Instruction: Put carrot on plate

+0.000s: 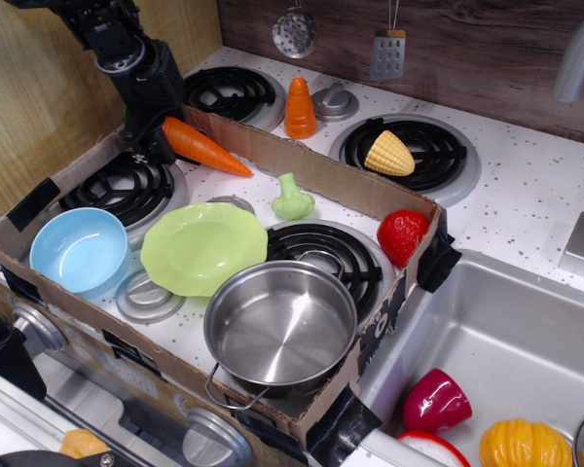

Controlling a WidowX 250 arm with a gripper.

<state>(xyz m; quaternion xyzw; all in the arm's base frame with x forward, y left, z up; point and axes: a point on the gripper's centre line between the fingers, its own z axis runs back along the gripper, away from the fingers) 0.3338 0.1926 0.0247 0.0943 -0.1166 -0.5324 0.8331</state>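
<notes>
observation.image: black claw (pixel 154 136) clamped on carrot (pixel 206 148) at its stem end, tip tilted down over box wall, raised beyond green plate (pixel 203 247), apart from it, near box's back wall.

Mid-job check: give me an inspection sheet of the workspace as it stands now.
Surface: toy stove top with burners, cardboard tray wall around the front part.
Job's things: carrot held at its stem end, tip tilted down; plate bare.
Clutter: blue bowl, steel pot, strawberry, corn, green vegetable, ribbed orange cone.
Grippers: claw shut on carrot.
Cables: nothing seen.
Surroundings: sink with toys, hanging utensils.
</notes>
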